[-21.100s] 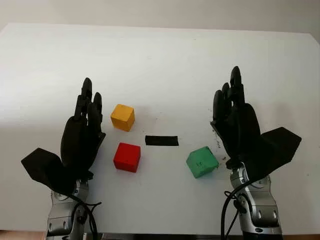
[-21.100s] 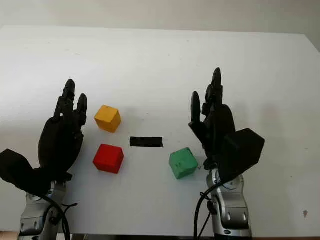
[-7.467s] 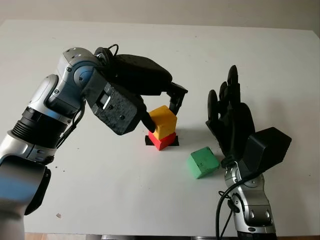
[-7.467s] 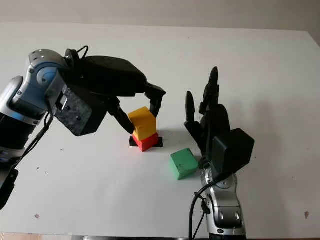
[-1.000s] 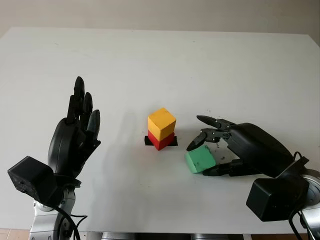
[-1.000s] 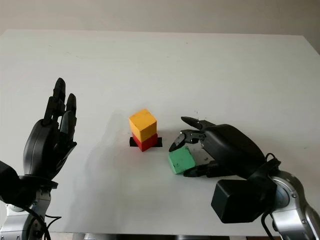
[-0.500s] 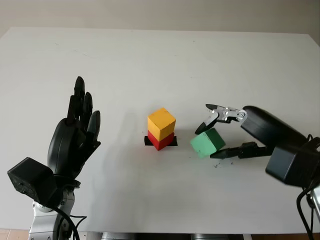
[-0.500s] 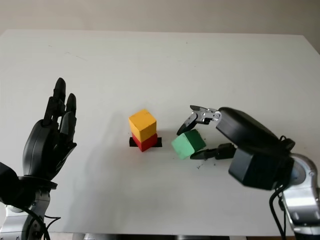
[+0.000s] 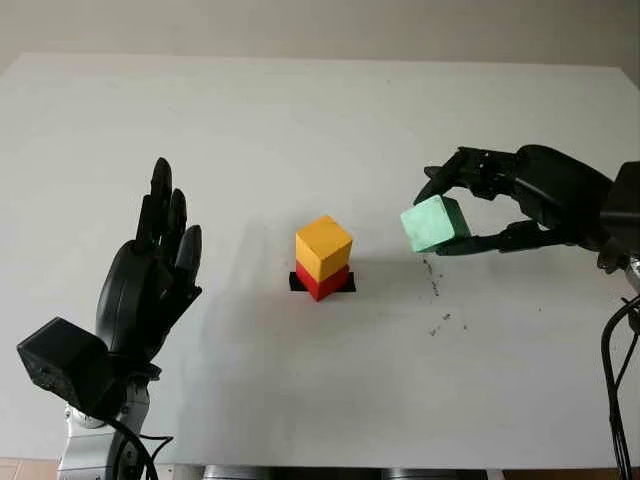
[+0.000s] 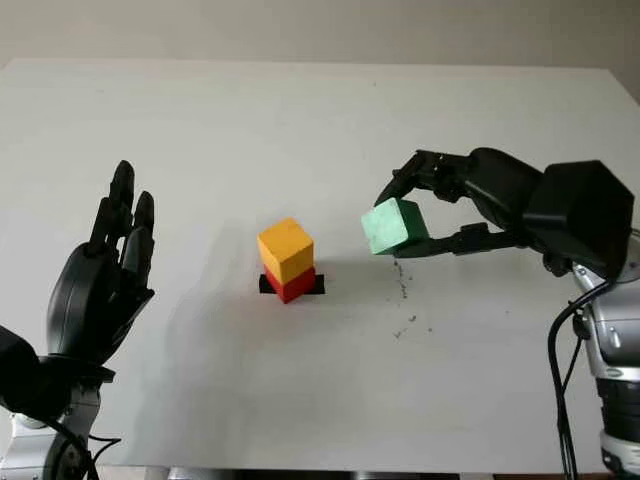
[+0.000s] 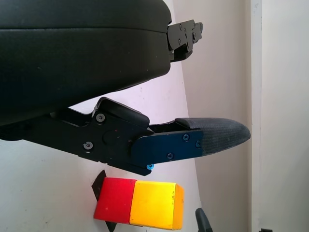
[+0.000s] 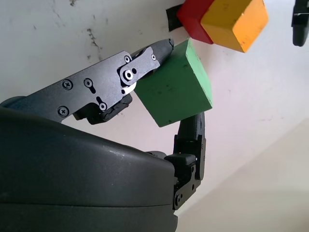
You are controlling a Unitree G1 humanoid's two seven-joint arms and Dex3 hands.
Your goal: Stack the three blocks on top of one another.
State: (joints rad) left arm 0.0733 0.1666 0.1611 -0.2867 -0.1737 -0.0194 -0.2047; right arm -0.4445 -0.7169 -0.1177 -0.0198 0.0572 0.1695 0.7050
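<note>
Up off the tabletop comes the green block, pinched in our right robot hand; we level it, then centre over the yellow block. Left robot hand open, lower left.

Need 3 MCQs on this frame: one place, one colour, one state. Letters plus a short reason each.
1. Where is the green block?
A. on the table
B. held in the air, right of the stack
C. on top of the stack

2. What colour is the stack's lower block?
A. red
B. blue
C. green

3. What state is the left hand in?
A. grasping the yellow block
B. open, holding nothing
C. pressing on the stack

Answers:
1 B: the right hand grips it above the table.
2 A: the red block sits under the yellow block.
3 B: it is off to the stack's left.
</note>
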